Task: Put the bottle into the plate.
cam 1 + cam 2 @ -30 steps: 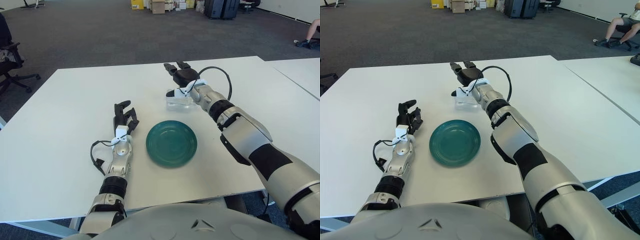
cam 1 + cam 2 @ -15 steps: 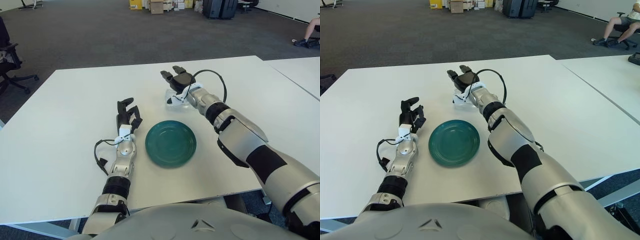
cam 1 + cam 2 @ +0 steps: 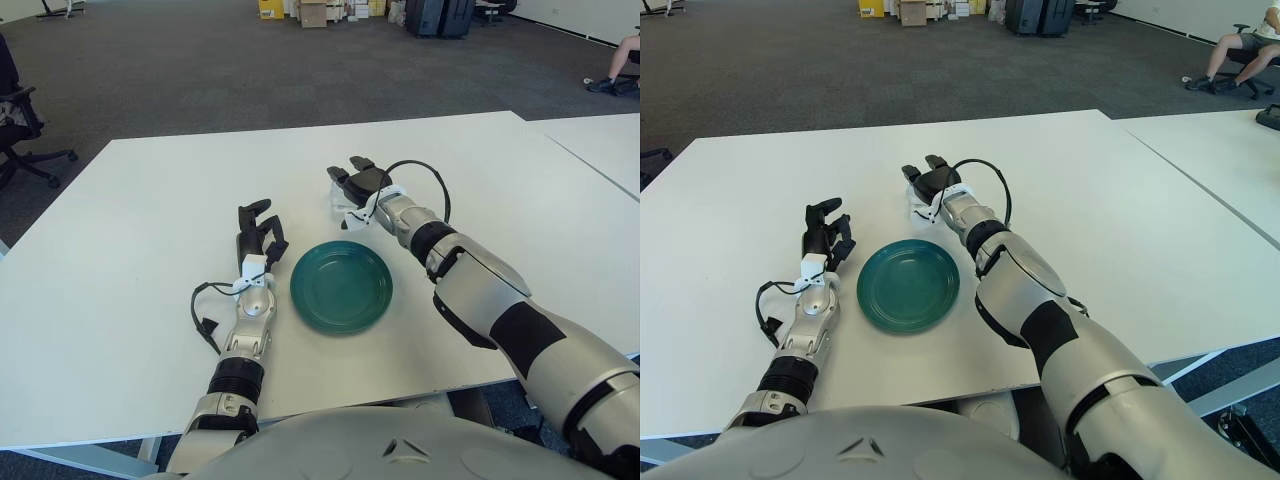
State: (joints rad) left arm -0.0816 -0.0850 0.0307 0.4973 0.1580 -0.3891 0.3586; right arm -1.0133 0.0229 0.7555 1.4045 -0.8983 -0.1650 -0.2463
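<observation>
Right hand [image 3: 358, 184] beyond far edge of green plate [image 3: 341, 287], dark fingers [image 3: 337, 178] open over clear bottle [image 3: 343, 207]; grip not closed on it, contact partly hidden by hand. Bottle on white tabletop [image 3: 120, 250] just behind plate, apart from it, mostly covered, outline hard to make out. Left hand [image 3: 256, 237] just left of plate, fingers loosely apart, holding nothing. Plate bare.

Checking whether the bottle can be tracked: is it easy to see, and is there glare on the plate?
Left eye view: clear bottle barely shows against the white table, mostly behind the right hand. Right eye view: green plate shows only soft sheen.
</observation>
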